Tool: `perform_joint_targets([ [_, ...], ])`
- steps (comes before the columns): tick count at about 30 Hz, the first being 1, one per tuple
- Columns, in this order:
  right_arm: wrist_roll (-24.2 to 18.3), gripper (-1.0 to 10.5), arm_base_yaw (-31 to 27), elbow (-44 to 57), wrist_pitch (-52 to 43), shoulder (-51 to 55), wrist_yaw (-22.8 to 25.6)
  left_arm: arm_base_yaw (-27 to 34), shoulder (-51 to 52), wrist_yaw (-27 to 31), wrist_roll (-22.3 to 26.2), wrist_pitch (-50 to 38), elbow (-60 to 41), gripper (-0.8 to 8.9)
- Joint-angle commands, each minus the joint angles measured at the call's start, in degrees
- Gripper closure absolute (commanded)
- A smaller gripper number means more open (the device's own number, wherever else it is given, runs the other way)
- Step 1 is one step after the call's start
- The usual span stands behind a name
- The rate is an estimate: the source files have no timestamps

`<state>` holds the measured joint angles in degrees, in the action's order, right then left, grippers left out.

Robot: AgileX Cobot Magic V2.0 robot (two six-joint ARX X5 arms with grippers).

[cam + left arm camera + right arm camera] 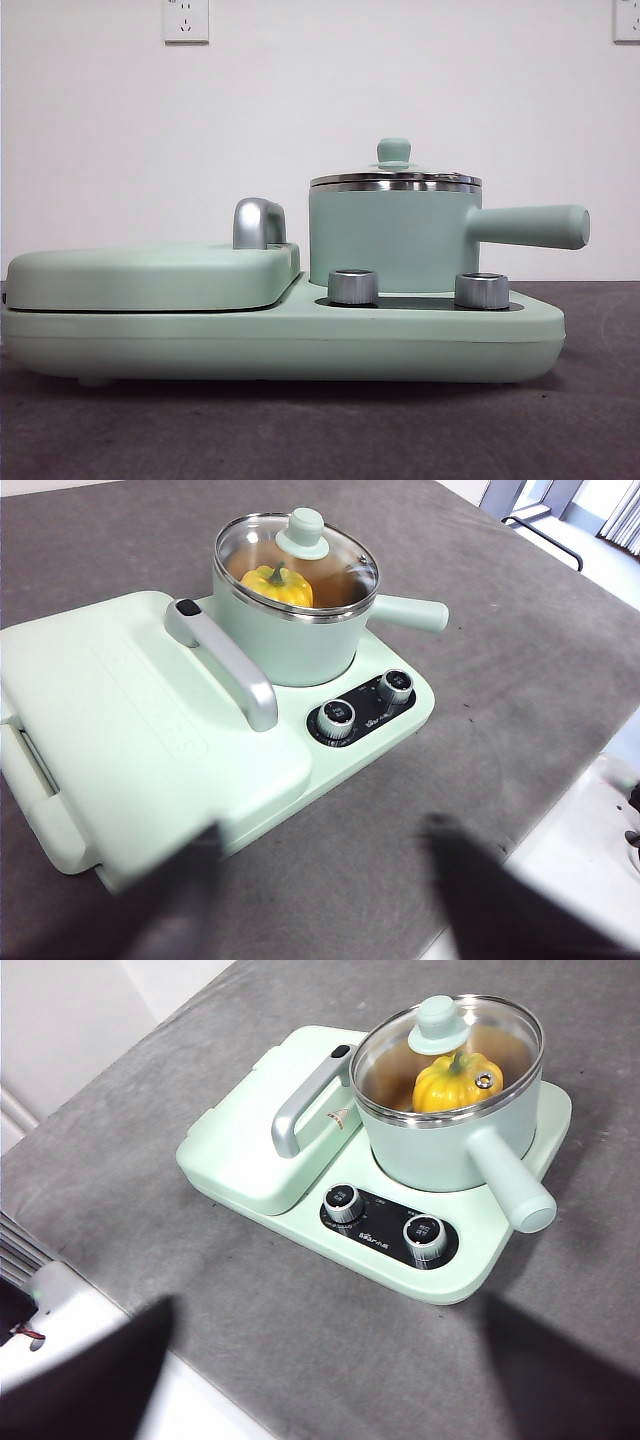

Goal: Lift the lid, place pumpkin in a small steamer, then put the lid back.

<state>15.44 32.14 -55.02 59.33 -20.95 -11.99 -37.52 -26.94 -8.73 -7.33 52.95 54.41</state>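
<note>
Pumpkin (456, 1082) sits inside the small steamer (392, 240), and we see it through the lid (296, 552), which rests closed on the pot's steel rim with its knob upright. We find the steamer standing on the right part of the wide green base (300, 340), behind the two silver knobs (353, 287), its handle pointing right. A flat green cover (150, 275) with a metal handle (225, 665) fills the left part. Our left gripper (330, 900) and right gripper (330, 1380) hang well apart from everything, jaws spread and holding nothing, above the grey table (320, 430).
</note>
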Motion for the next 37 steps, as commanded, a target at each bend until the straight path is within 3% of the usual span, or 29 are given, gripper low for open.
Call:
perform_joint_targets([
  [1, -0.28, 9.1, 0.35, -0.7, -0.59, 0.11, 0.31, -0.31, 0.46, 0.33, -0.46, -0.46, 0.46, 8.07],
  [17, -0.46, 9.1, 0.35, -0.7, -0.61, 0.13, 0.37, -0.26, 0.52, 0.33, -0.48, -0.74, 0.37, 8.07],
  [22, -0.46, 9.1, 0.35, -0.7, -0.61, 0.13, 0.37, 5.81, 3.19, -0.94, -0.37, -3.45, -2.75, 8.07],
  [25, -0.46, 9.1, 0.35, -0.7, -0.61, 0.13, 0.39, 12.68, 6.29, -0.87, 2.03, -12.7, -9.42, 8.07],
  [31, -0.46, 9.1, 0.35, -0.7, -0.61, 0.13, 0.39, 24.57, 15.72, -0.87, 2.14, -38.45, -29.27, 8.07],
  [33, -0.46, 9.1, 0.35, -0.7, -0.61, 0.13, 0.39, 27.28, 18.67, -0.87, 2.14, -43.17, -35.01, 8.07],
  [37, -0.46, 9.1, 0.35, -0.7, -0.61, 0.13, 0.37, 31.06, 22.75, -0.68, 2.64, -44.46, -42.73, 8.07],
])
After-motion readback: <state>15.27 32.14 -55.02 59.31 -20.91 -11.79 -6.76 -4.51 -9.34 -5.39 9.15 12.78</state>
